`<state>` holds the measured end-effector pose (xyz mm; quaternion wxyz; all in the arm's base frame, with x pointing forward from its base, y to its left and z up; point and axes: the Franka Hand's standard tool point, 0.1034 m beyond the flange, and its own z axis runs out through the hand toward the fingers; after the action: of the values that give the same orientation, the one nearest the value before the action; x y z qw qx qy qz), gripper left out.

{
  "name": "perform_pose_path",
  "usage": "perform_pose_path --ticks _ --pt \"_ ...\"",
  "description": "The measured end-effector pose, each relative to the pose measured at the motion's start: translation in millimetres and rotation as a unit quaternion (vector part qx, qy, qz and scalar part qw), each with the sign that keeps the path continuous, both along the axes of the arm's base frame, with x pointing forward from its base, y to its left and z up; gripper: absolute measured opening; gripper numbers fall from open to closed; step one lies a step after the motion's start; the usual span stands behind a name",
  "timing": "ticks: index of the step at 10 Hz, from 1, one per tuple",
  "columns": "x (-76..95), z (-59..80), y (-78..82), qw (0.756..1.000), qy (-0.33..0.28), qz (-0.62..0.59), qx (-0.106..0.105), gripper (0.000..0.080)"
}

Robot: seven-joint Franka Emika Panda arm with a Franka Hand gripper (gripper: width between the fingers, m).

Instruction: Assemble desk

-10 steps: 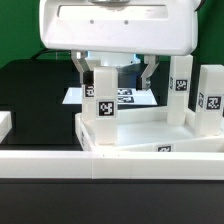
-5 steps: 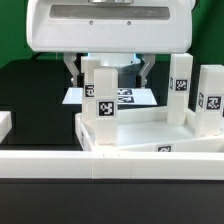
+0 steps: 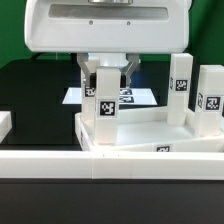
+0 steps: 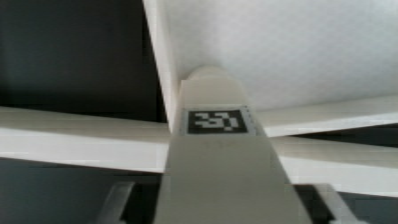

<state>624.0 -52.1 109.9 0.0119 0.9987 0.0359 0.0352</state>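
Note:
A white square leg [image 3: 103,100] with a black-and-white tag stands upright at the corner of the white rimmed tabletop [image 3: 150,135] on the exterior view's left. My gripper [image 3: 108,85] hangs over it. Its two fingers press against the leg's upper sides. In the wrist view the leg [image 4: 217,160] runs between both fingers down to the tabletop corner [image 4: 285,40], tag facing the camera. My gripper [image 4: 222,198] is shut on this leg. Two more tagged legs [image 3: 180,90] [image 3: 210,95] stand upright at the tabletop's side on the exterior view's right.
The marker board [image 3: 132,97] lies flat on the black table behind the gripped leg. A long white rail [image 3: 60,165] crosses the front of the exterior view. A small white part [image 3: 5,124] sits at that view's left edge.
The fingers stood wide apart on either side of the leg one second ago. They have closed inward onto its sides. The leg has moved slightly right in the exterior view.

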Motion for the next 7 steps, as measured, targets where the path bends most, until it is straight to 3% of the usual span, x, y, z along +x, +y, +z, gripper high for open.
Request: perform_pose_path --ticks 3,7 --pt "-0.2 -0.1 -0.4 1.000 0.000 -0.019 0.002 0.0289" --pt "-1.0 -0.8 -4.2 0.980 -0.003 -0.200 0.019 0.0291"
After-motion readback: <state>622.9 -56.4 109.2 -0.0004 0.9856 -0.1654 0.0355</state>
